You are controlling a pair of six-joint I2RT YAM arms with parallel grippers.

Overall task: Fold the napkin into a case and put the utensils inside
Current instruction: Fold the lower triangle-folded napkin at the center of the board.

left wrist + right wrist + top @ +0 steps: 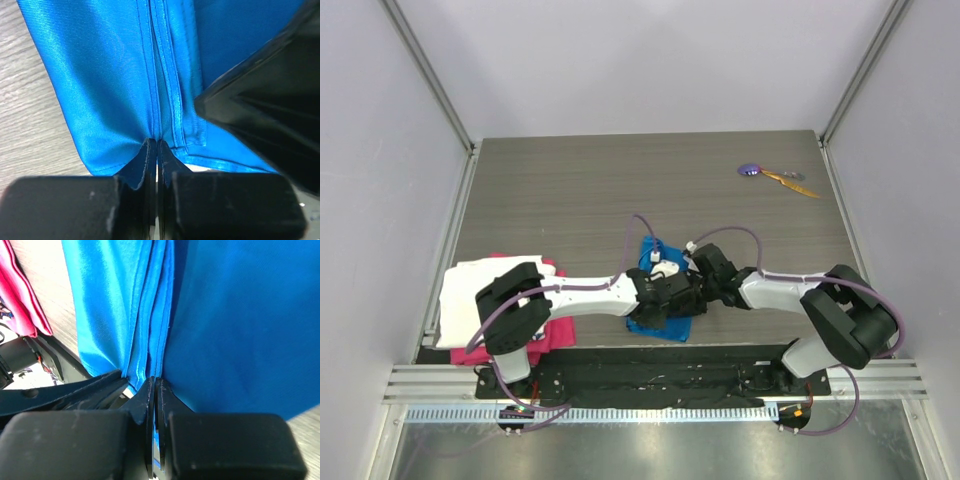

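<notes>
Both arms pinching the folded napkin.
Left fingers and right fingers are closed on its edges at the worktop's near side; utensils lie far right.

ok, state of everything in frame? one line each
left gripper: shut on napkin
right gripper: shut on napkin
napkin: folded in layers, pinched by both grippers
utensils: lying on table, far right, not in napkin
white cloth: folded, resting on pink cloth
pink cloth: mostly covered by white cloth
</notes>
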